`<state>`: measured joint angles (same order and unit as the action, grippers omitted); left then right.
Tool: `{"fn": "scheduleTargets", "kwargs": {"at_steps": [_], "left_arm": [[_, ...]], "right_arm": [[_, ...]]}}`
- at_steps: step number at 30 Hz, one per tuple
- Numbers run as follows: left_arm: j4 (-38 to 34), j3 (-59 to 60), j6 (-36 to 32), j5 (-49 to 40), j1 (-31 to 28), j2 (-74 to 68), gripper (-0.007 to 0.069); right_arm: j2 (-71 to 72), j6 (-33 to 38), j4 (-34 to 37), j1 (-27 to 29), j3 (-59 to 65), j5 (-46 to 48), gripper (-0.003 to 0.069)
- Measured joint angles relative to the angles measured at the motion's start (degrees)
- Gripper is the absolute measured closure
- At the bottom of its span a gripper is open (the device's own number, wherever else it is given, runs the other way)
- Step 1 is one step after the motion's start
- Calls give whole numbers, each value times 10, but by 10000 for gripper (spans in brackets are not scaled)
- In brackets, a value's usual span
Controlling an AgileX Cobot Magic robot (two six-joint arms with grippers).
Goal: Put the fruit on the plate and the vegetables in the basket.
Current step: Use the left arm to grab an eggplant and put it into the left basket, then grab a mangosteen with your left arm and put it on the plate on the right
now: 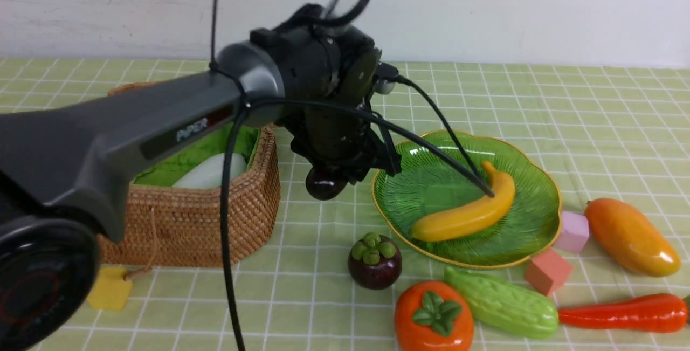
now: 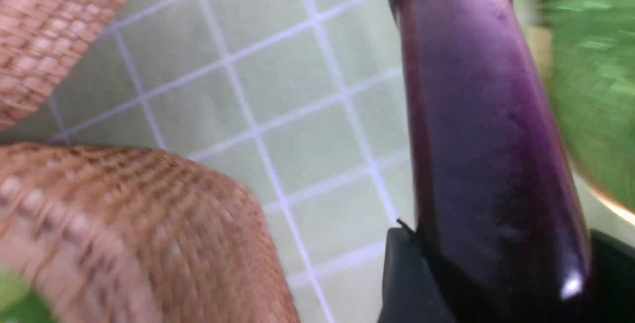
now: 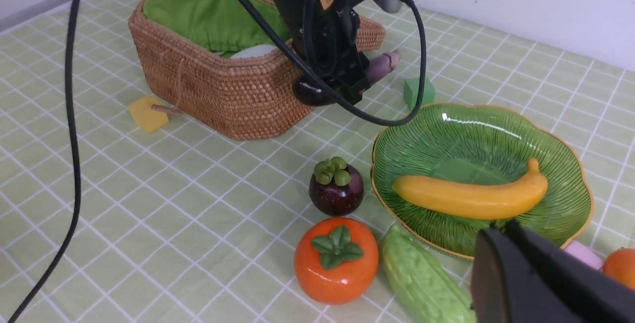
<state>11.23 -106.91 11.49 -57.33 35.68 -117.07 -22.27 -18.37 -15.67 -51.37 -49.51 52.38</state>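
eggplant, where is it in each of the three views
Front view: eggplant, dark end showing under the left gripper, between basket and plate.
Left wrist view: eggplant close up, clamped by the gripper, basket beside it.
Right wrist view: eggplant crosswise in the gripper, by the basket corner.
Shared landmark: the wicker basket.

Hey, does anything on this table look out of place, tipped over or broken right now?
Nothing stands out. The banana lies on the plate, the radish in the basket, and the left pincer holds the eggplant between them. Nothing looks spilled or damaged.
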Motion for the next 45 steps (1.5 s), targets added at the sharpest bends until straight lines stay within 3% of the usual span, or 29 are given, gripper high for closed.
{"fn": "scheduleTargets", "kwargs": {"at_steps": [1,10,15,18,19,23,30,32,33,34,35,38,42,45], "left_arm": [[-2,0,-4,-2,0,3,231],[-27,5,-316,-115,-12,153,231],[-47,40,-370,-136,-90,211,231],[-52,74,-432,-135,-177,224,231],[-52,76,-440,-135,-177,224,231],[-81,114,-515,-89,-255,212,231],[-104,128,-534,-59,-291,178,222],[-105,131,-534,-57,-291,175,162],[-105,131,-534,-56,-291,175,84],[-105,131,-534,-56,-291,175,74],[-106,131,-534,-54,-291,176,12],[-106,131,-534,-54,-291,178,-36],[-132,132,-527,-60,-291,194,-11],[-196,132,-525,-60,-289,224,107]], "right_arm": [[0,0,0,0,0,-2,673],[0,0,0,0,0,-7,671],[0,0,0,0,0,1,671],[0,0,0,0,0,19,669],[0,0,0,0,0,20,669],[0,0,0,0,0,23,668],[0,0,0,0,0,19,668],[0,0,1,0,0,18,667],[0,0,1,0,0,18,666],[0,0,2,0,0,18,666],[0,0,3,0,0,18,666],[0,0,4,0,0,18,666],[0,0,5,0,0,18,666],[0,0,5,0,0,18,666]]}}
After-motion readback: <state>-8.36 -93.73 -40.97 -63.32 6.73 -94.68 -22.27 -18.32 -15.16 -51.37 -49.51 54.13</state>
